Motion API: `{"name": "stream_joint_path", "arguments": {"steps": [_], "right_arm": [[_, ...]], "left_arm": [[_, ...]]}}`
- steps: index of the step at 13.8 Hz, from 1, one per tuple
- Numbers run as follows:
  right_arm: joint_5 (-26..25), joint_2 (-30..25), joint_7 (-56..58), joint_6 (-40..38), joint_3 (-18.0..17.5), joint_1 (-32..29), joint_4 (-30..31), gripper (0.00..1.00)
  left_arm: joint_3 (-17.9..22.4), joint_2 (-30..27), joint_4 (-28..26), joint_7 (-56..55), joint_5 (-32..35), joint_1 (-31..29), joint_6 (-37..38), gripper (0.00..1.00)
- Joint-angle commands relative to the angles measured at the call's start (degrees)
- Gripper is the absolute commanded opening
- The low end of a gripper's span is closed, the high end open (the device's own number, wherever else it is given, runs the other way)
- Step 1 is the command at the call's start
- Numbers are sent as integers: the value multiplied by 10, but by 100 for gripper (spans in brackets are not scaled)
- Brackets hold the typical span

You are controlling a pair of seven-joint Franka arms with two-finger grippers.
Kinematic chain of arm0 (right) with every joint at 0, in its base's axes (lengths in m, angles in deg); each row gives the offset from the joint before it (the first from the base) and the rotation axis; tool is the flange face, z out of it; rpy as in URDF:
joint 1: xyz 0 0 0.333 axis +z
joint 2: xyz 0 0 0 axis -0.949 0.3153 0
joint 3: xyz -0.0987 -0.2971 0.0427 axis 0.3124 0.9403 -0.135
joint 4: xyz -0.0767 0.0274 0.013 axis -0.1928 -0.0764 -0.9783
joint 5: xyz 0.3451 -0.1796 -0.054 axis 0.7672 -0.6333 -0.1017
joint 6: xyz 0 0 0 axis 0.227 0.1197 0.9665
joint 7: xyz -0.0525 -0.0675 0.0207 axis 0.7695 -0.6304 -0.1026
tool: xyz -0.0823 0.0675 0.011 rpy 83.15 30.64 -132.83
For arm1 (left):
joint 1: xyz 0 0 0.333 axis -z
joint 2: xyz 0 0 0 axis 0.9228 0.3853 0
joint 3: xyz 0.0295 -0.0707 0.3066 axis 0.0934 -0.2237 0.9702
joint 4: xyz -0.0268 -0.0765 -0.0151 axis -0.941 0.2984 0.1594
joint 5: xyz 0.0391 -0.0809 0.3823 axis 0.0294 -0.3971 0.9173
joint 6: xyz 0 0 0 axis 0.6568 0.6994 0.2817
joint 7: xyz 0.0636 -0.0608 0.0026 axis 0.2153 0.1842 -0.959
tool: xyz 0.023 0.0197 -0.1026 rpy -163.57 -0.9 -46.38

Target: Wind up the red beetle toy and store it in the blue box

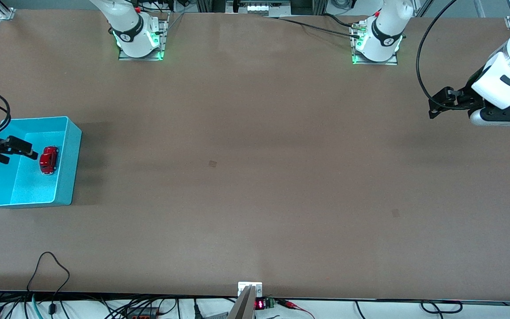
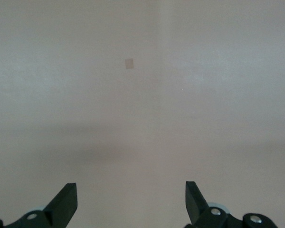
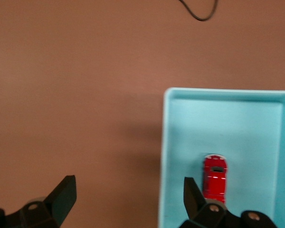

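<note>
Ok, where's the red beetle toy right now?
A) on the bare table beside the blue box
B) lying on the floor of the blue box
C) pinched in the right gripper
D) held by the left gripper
B: the red beetle toy lies inside the blue box, free of the open right gripper above the box.

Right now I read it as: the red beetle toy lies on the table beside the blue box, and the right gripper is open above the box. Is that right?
Not quite. The red beetle toy is not beside the blue box; it lies inside it, on the floor of the box, as the front view shows. The rest holds: the right gripper is open above the box.
</note>
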Motion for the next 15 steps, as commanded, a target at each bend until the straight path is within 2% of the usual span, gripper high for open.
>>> {"name": "stream_joint_path", "arguments": {"steps": [1,3,5,7,9,11,14,15], "right_arm": [[-17,8,-87,-48,1,46,-65,100],[-39,6,-140,-81,-1,71,-99,100],[-46,6,-194,-158,-16,68,-156,100],[-72,-8,-199,-227,-22,64,-202,100],[-78,-16,-190,-243,-32,22,-205,100],[-70,-21,-206,-272,-81,-31,-200,100],[-89,-30,-249,-297,-79,-8,-186,100],[-119,-40,-250,-288,-74,6,-178,100]], "left_arm": [[-1,0,9,7,8,1,11,100],[-1,0,9,7,8,0,11,100],[-1,0,9,7,8,1,11,100],[-1,0,9,7,8,0,11,100],[-1,0,9,7,8,0,11,100],[-1,0,9,7,8,0,11,100],[-1,0,9,7,8,0,11,100],[-1,0,9,7,8,0,11,100]]}}
